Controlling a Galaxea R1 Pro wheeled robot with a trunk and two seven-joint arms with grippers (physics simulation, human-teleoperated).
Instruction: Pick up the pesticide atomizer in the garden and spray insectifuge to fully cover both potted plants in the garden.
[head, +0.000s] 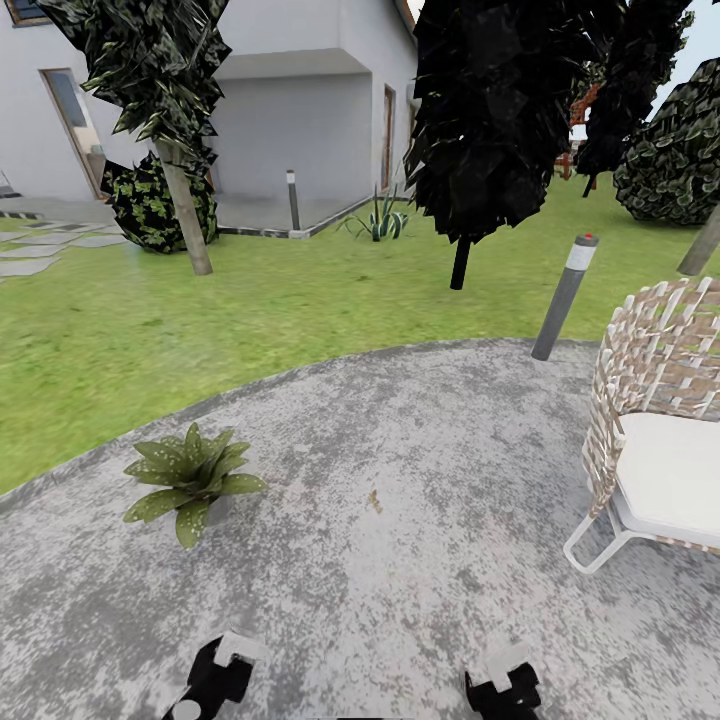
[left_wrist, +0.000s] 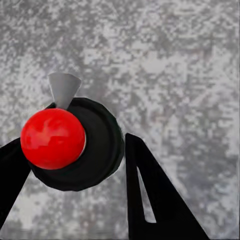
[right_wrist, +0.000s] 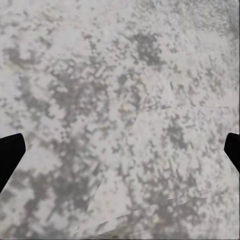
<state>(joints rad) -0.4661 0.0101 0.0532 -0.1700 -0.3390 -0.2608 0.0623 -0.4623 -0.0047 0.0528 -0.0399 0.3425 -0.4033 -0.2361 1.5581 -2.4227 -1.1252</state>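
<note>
Atomizer (left_wrist: 75, 150) (red tip showing) | clamped between left gripper (left_wrist: 75, 165) fingers | right gripper (right_wrist: 120, 150) spread.

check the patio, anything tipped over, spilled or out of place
Nothing stands out. The potted plant sits upright on the paving, the woven chair stands level, and the bollard lamp only leans with the camera's view.

Mottled rough grey paving (head: 420, 500), woven chair (head: 660, 350), glossy red-tipped pesticide atomizer (left_wrist: 75, 145).

Grey mottled paving (head: 420, 520) bordered by green lawn (head: 250, 310), a woven chair (head: 660, 400) at its right edge, white house (head: 300, 90) beyond.
</note>
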